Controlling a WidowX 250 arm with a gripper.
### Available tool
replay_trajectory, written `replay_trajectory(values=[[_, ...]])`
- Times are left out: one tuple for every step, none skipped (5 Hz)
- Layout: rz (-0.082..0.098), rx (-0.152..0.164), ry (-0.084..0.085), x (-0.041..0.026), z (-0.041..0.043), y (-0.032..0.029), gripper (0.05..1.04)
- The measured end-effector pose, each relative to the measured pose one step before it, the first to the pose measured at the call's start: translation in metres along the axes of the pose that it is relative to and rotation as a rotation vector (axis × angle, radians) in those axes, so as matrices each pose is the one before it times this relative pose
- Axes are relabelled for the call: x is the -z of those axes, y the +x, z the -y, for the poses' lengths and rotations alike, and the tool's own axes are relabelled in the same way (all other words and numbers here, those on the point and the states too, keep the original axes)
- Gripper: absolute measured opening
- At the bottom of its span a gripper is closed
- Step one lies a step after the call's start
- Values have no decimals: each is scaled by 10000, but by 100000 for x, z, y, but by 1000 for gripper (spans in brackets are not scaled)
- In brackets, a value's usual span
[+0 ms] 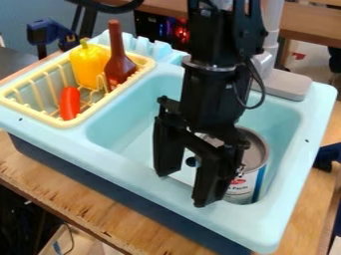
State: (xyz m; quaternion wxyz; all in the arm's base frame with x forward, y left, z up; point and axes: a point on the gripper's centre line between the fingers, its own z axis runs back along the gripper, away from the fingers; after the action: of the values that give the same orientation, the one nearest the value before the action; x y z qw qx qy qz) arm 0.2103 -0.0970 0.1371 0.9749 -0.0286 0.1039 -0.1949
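Wood table (113,219) is up front, with a pale blue toy sink (176,204) sitting on it and the near rim facing us. Just one arm here, so no contest over which is closer. Its gripper (180,190) hangs down over the near side of the basin, fingers clearly spread apart with nothing clamped between them as far as I can see. Closest thing to it is a can (255,152), standing upright in the basin, so its long axis runs straight up and down, roughly the same way the fingers point. It sits off to the view's right of the gripper and a bit farther back, not lined up in the gap. The right-hand finger in the view cuts across part of the can, but honestly can't tell if they touch or if it's only in front. There's a dark round spot (192,162) visible between the fingers too, looks like the drain. Over at the view's left end there's a yellow rack (65,123) holding a yellow pepper (88,64), a brown bottle (118,64) with its neck up, and a red thing (69,103) leaning near the close side. Grey tap base (286,84) is behind the can.
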Motion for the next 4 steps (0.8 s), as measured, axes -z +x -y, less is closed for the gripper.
replay_trajectory(values=[[148, 67, 85, -421, -69, 700, 999], [122, 206, 105, -531, 241, 684, 999], [7, 152, 112, -209, -131, 1322, 999], [-99, 50, -99, 693, -9, 1178, 999]])
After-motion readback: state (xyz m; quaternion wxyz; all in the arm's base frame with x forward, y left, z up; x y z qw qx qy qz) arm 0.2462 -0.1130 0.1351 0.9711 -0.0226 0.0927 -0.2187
